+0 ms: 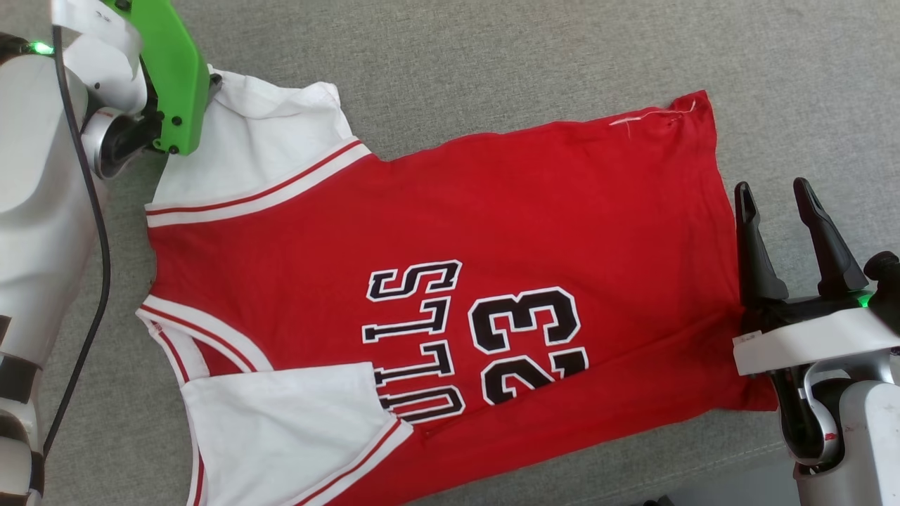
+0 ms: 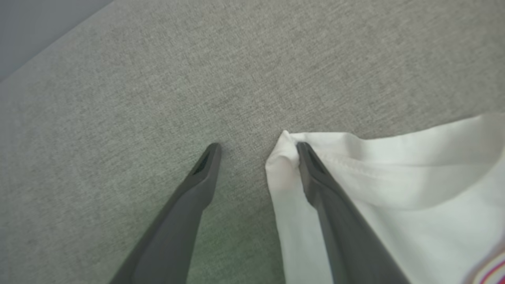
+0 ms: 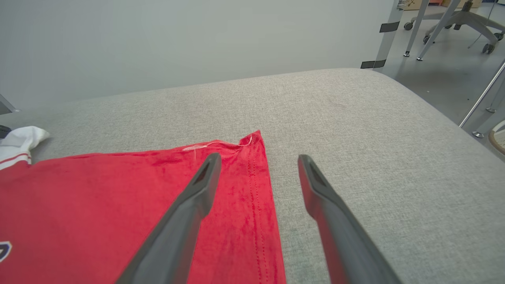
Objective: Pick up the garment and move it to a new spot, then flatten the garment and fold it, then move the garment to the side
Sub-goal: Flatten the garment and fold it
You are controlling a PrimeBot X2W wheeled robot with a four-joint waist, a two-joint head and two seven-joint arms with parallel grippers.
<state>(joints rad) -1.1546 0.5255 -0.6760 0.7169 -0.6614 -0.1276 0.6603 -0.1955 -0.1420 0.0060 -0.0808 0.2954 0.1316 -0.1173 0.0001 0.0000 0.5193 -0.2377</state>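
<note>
The garment (image 1: 450,232), a red jersey with black-and-white lettering and the number 23, lies spread face up on the grey cushion, collar to the left and hem to the right. Its near white sleeve (image 1: 281,414) lies folded over part of the lettering. In the left wrist view my left gripper (image 2: 256,148) is open at the far white sleeve's corner (image 2: 394,185), one finger over the cloth and one over bare cushion. My right gripper (image 1: 780,204) is open at the hem, straddling its edge (image 3: 272,205), with nothing gripped.
The grey padded surface (image 1: 492,63) runs well beyond the jersey at the back and right. Its front edge (image 1: 703,457) shows at the lower right. A pale wall (image 3: 197,39) stands behind, and chair legs (image 3: 453,19) stand on the floor to the right.
</note>
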